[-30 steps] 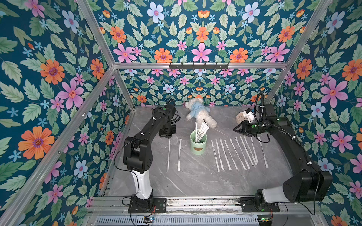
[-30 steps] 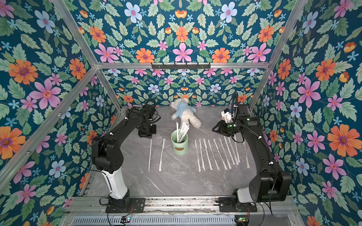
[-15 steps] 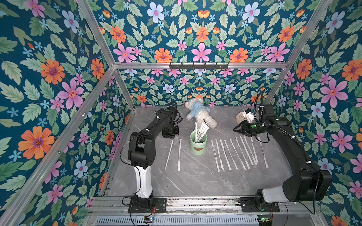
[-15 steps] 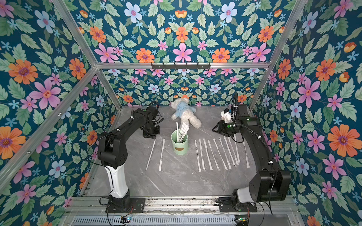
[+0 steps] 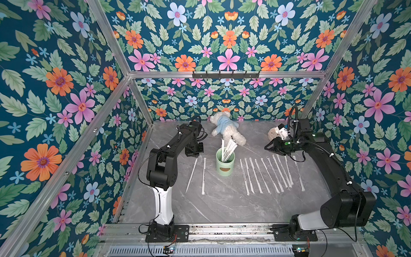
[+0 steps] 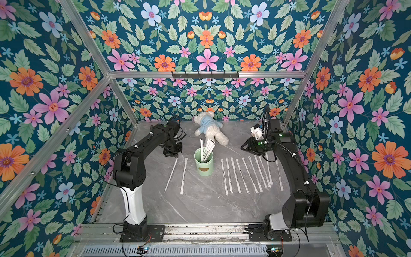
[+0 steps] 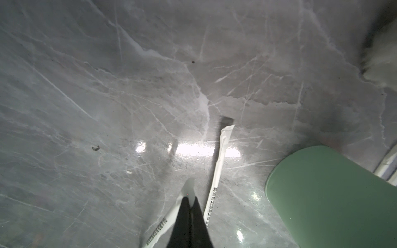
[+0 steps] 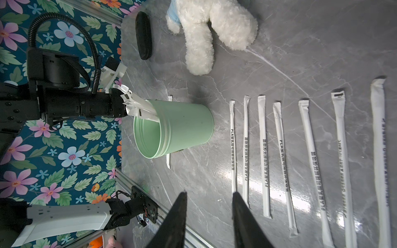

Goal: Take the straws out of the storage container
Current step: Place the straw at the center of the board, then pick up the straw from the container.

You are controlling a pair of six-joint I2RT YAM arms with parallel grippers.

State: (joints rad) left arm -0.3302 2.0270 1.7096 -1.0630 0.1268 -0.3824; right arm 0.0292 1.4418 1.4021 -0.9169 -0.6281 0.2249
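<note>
Jaws: left gripper (image 7: 190, 198) pinches flat white paper-wrapped straw (image 7: 159, 227) beside mint-green cylindrical cup (image 7: 322, 193); right gripper (image 8: 209, 194) spread, empty.

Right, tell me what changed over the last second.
The left gripper, shut on the far end of the outermost straw, shifted toward the cup, swinging that straw from straight to slanted. Unchanged: the right gripper, open and empty, the straws in the cup, and the laid-out row of straws.
</note>
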